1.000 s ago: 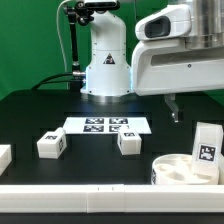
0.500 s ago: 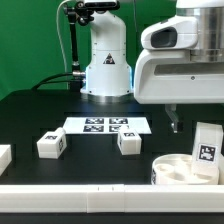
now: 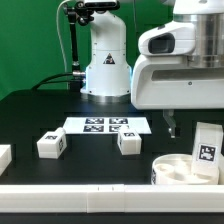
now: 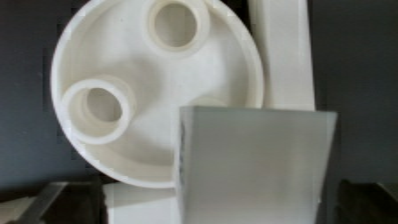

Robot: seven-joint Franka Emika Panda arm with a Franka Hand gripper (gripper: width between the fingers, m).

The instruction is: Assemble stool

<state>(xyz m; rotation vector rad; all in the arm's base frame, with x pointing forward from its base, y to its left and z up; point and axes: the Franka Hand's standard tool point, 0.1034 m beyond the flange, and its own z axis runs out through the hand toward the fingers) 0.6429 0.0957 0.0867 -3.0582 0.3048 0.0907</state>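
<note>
Exterior view: the round seat is seen at the near right of the tabletop, with an upright leg standing in it. The hand is held above the seat, spread wide, with nothing gripped.

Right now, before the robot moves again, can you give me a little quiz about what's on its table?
1. Pick one: what sits closest to the upright blocky white plastic leg on the exterior view's right?
A) the round white plastic seat
B) a red cup
C) a hammer
2. True or false: the gripper is clamped on that leg.
3. Fill in: the wrist view shows ___ round holes in the seat.

Key: 1 A. 2 False; the gripper hangs above the table holding nothing. 3 Two.
</note>
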